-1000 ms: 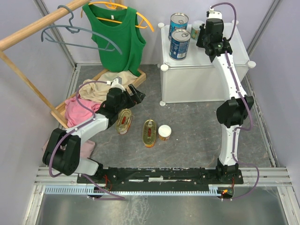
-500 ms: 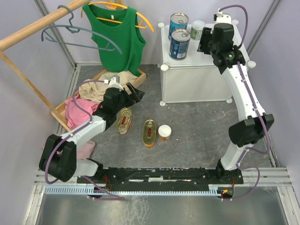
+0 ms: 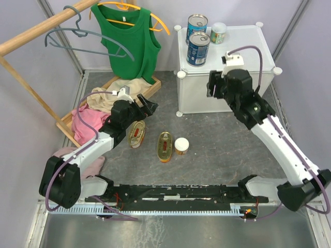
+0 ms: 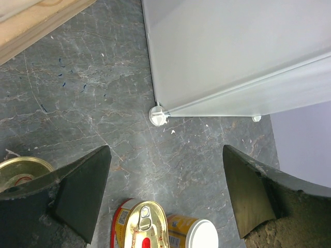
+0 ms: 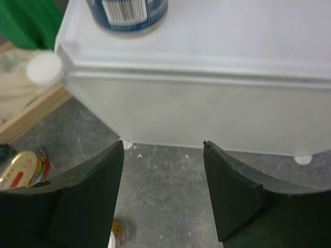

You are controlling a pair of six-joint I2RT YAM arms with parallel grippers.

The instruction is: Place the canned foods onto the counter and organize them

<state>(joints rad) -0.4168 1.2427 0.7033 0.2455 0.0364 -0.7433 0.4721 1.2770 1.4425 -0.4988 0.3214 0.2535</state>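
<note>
Half done: front blue tin (image 3: 198, 48), rear blue tin (image 3: 197, 25) and green can (image 3: 219, 32) stand by the surface's (image 3: 243, 46) far-left corner. The left oval tin (image 3: 136, 133), right oval tin (image 3: 165, 146) and orange can (image 3: 181, 146) are left on the floor. Right hand (image 5: 163, 191) off the surface's near edge and left hand (image 4: 165, 201) over the floor are both fingers-apart and empty; labels unreadable, and the wrist views clip the floor tins.

Left arm (image 3: 88, 150) lies low, reaching forward and inward. Left gripper (image 4: 165, 150): jaws spread wide, nothing between them. Right arm (image 3: 274, 134) extends forward and inward, elbow sharply bent. Right gripper (image 5: 163, 143): jaws parted, empty.
</note>
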